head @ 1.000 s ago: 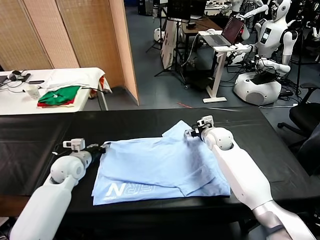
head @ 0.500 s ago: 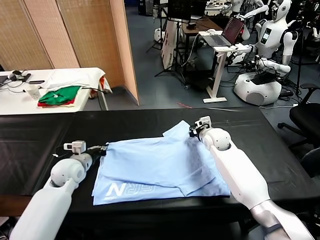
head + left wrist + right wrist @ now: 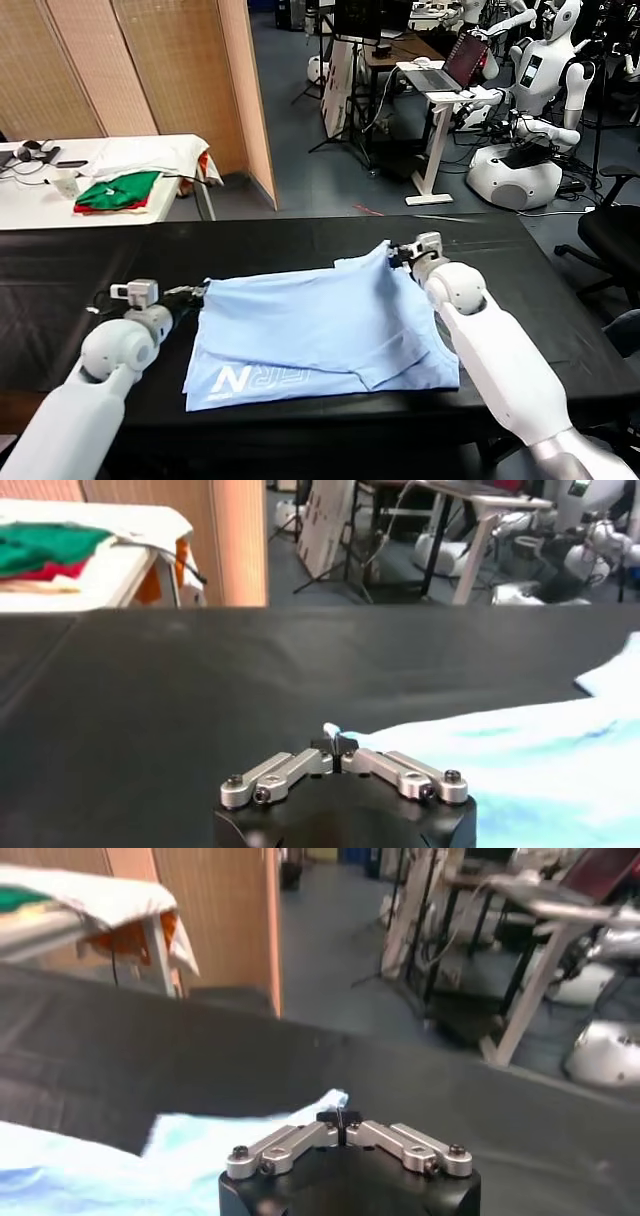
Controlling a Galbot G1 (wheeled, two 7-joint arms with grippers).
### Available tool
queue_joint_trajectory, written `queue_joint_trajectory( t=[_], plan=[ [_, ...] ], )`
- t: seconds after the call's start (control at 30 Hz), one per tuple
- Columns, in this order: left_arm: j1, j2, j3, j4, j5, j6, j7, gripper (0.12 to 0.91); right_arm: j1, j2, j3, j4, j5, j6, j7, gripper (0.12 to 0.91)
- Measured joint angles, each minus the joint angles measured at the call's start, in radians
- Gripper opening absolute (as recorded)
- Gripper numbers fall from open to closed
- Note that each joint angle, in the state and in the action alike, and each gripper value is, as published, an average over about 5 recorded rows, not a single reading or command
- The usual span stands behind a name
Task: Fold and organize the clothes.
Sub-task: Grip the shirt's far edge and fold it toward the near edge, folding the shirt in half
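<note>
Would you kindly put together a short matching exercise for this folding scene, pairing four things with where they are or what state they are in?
Column one:
1. left gripper
2. right gripper
3. T-shirt
4. green and red folded garments

Column two:
A. on the white side table, far left
B. spread on the black table, white lettering at the near edge
C. shut on the shirt's far right corner, lifting it slightly
D. shut on the shirt's far left corner

Pairs: 1-D, 2-C, 3-B, 4-A
</note>
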Motion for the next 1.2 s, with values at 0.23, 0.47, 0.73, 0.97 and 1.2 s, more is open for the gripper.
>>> queue_joint_trajectory(
  t=[0.23, 0.47, 0.73, 0.97, 1.2],
  plan=[
    [0.114, 0.034, -0.049, -0.119, 0.007, -0.003, -0.007, 0.148, -0.12, -0.077, 0.035, 0.165, -0.032, -0.006, 0.003, 0.143],
    [0.215, 0.048, -0.059, -0.213, 0.023, 0.007, -0.024, 0.148, -0.27, -0.127, 0.089, 0.294, -0.06, -0.006, 0.001, 0.143],
    [0.291, 0.037, -0.064, -0.261, 0.076, 0.01, -0.026, 0.148, -0.424, -0.14, 0.127, 0.356, -0.061, -0.006, -0.001, 0.143],
    [0.351, 0.013, -0.07, -0.278, 0.144, -0.004, -0.024, 0.148, -0.466, -0.132, 0.124, 0.364, -0.069, -0.006, 0.0, 0.143],
    [0.399, -0.015, -0.077, -0.282, 0.181, -0.012, -0.025, 0.148, -0.495, -0.126, 0.127, 0.374, -0.081, -0.006, -0.001, 0.142]
  ],
)
